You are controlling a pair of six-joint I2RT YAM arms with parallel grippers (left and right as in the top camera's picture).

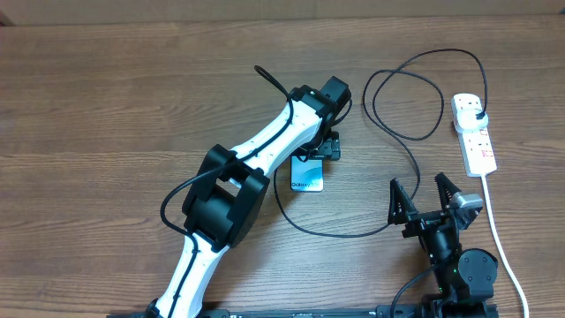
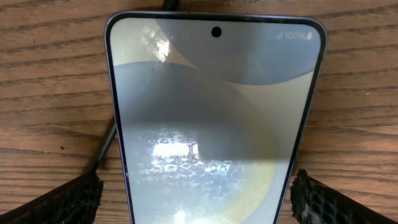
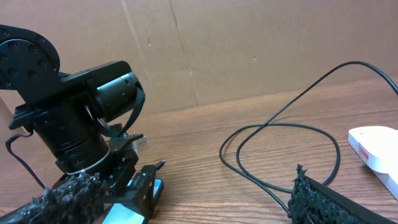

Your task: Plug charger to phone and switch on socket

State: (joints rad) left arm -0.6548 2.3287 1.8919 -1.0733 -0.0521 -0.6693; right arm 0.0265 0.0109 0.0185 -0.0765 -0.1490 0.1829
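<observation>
Looking from above, you see the left gripper point(image 1: 323, 148) reaching to the middle of the table point(image 1: 106, 97), over the far part of the phone point(image 1: 307, 174), which lies flat with its screen lit. The charger point(image 1: 340, 237) makes a wide loop from under this arm, around to the right and up to the socket point(image 1: 477, 141), where its plug point(image 1: 478, 113) sits in the far end. (Whether the small tip is in the phone I cannot tell; the arm hides that place.) The right gripper point(image 1: 422, 196) is low at the right, near the socket but apart from it, its jaws spread wide and empty.

In the left wrist view the phone point(image 2: 214, 124) fills the picture, screen up and glowing. The fingers point(image 2: 68, 199) stand one on each side of it, fully apart. On the left, bare wood shows between finger and phone; on the right, the finger is just beside the edge. Nothing is gripped. A thin piece of the charger point(image 2: 102, 149) runs along the phone's left side.

In the right wrist view your fingers point(image 3: 323, 199) are wide and empty at the lower corners. Beyond them the left arm stands over the phone point(image 3: 127, 216), and the charger point(image 3: 280, 124) loops on the wood. A corner of the socket point(image 3: 373, 146) shows at the right, and cardboard point(image 3: 249, 50) closes the back.
</observation>
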